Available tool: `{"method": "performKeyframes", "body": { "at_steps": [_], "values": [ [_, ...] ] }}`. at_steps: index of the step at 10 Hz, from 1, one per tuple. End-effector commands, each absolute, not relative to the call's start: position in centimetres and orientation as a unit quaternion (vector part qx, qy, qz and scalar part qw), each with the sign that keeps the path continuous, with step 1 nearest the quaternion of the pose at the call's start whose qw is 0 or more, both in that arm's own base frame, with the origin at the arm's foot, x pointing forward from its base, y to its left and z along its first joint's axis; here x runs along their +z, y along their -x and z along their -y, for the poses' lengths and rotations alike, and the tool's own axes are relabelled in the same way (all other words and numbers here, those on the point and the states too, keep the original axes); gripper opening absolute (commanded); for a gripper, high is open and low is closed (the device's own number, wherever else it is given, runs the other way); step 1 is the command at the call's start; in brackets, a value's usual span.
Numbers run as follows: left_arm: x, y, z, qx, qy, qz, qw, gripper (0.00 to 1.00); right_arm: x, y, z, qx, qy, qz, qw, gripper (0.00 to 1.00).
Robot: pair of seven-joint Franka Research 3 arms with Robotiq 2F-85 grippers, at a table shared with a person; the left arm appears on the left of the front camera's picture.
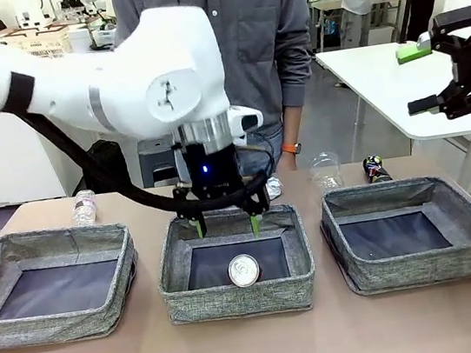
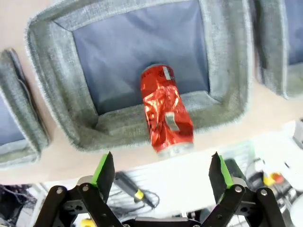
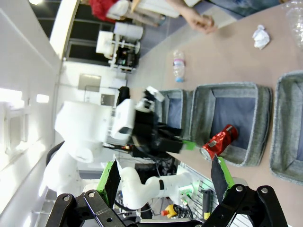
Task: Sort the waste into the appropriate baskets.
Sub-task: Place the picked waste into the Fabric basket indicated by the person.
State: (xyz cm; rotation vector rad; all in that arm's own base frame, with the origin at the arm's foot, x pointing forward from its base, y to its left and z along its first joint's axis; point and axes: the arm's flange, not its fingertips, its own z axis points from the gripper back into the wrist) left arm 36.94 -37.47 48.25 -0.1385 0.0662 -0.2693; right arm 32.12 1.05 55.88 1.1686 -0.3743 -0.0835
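The soda can (image 2: 165, 111) is red, the woven basket (image 2: 53, 87) grey with a dark bottom.

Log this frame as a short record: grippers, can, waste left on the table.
Left gripper: open, above the middle basket, holding nothing
Right gripper: open, raised at the right, holding nothing
Red can: in the middle basket, leaning against its near wall
On the table, far side: clear bottle, paper ball, clear cup, dark can

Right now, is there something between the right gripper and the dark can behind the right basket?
Nothing visible does. The right gripper hangs open, raised at the right; the dark can sits behind the right basket, with a clear cup beside it.
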Motion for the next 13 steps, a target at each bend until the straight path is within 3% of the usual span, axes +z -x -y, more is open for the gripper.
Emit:
{"method": "performKeyframes", "body": {
  "at_steps": [1, 2, 4, 7, 8, 11, 12, 13],
  "values": [
    [55.3, -37.7, 33.3, -0.209, 0.175, -0.043, 0.961, 1.00, 55.9, -32.5, -1.2, -0.029, -0.557, 0.188, 0.808, 1.00],
    [57.5, -37.9, 31.6, -0.244, 0.244, -0.036, 0.938, 1.00, 55.9, -32.5, -1.2, -0.029, -0.557, 0.188, 0.808, 1.00],
    [59.0, -37.9, 27.1, -0.207, 0.345, 0.004, 0.916, 1.00, 55.9, -32.5, -1.2, -0.029, -0.557, 0.188, 0.808, 1.00],
    [58.1, -36.2, 15.9, -0.130, 0.509, 0.142, 0.839, 1.00, 55.9, -32.5, -1.2, -0.029, -0.557, 0.188, 0.808, 1.00],
    [57.3, -36.1, 12.9, 0.003, 0.538, 0.130, 0.833, 1.00, 55.9, -32.5, -1.2, -0.029, -0.557, 0.188, 0.808, 1.00],
    [53.7, -36.7, 8.3, 0.125, 0.591, 0.080, 0.793, 1.00, 55.9, -32.5, -1.2, -0.029, -0.557, 0.188, 0.808, 1.00],
    [55.6, -36.7, 8.4, 0.050, 0.564, 0.107, 0.817, 1.00, 55.9, -32.5, -1.2, -0.029, -0.557, 0.188, 0.808, 1.00],
    [55.6, -36.7, 8.4, 0.050, 0.564, 0.107, 0.817, 1.00, 55.9, -32.5, -1.2, -0.029, -0.557, 0.188, 0.808, 1.00]
  ]
}}
